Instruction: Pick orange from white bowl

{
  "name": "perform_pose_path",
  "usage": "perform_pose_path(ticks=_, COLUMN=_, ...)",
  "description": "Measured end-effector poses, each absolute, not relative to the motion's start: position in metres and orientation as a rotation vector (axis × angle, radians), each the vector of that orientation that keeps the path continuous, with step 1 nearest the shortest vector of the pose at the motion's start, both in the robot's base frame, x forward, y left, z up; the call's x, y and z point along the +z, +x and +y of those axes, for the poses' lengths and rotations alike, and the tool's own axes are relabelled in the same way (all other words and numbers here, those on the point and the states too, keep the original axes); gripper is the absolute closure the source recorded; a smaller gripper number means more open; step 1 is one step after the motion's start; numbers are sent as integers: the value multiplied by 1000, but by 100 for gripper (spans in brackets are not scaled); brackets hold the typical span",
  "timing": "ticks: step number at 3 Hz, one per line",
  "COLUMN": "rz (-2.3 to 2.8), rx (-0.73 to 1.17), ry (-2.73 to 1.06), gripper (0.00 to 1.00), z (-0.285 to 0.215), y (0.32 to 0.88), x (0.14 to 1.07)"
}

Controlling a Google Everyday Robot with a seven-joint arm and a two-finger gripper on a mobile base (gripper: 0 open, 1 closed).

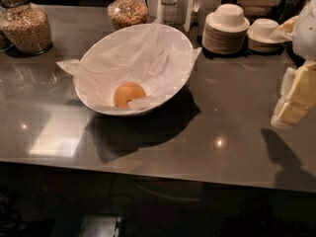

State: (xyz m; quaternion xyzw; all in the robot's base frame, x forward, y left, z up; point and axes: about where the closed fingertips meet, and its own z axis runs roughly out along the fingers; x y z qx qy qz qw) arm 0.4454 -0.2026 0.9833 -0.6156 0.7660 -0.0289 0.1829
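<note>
The orange (127, 93) lies low at the front of the white bowl (163, 43), partly tucked under a fold of the crinkled white paper that lines it. The bowl stands tilted on the dark counter, left of centre. My gripper (296, 95), pale yellow and white, is at the right edge of the view. It hangs over the counter, well to the right of the bowl, and touches neither the bowl nor the orange. Nothing shows in its grasp.
Two glass jars of grain (27, 26) (127, 9) and a bottle (169, 4) stand at the back. Stacks of pale plates and small bowls (224, 28) (264, 33) stand at the back right. The counter's front edge (148, 169) runs below the bowl.
</note>
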Motion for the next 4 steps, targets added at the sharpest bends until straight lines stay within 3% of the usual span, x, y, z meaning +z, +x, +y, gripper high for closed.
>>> perform_pose_path(ticks=2, rz=1879, rx=156, ry=-1998, gripper=0, z=-73, y=502, x=967)
perform_pose_path(ticks=4, rz=1843, rx=317, ry=-2084, gripper=0, z=19, y=577, x=924)
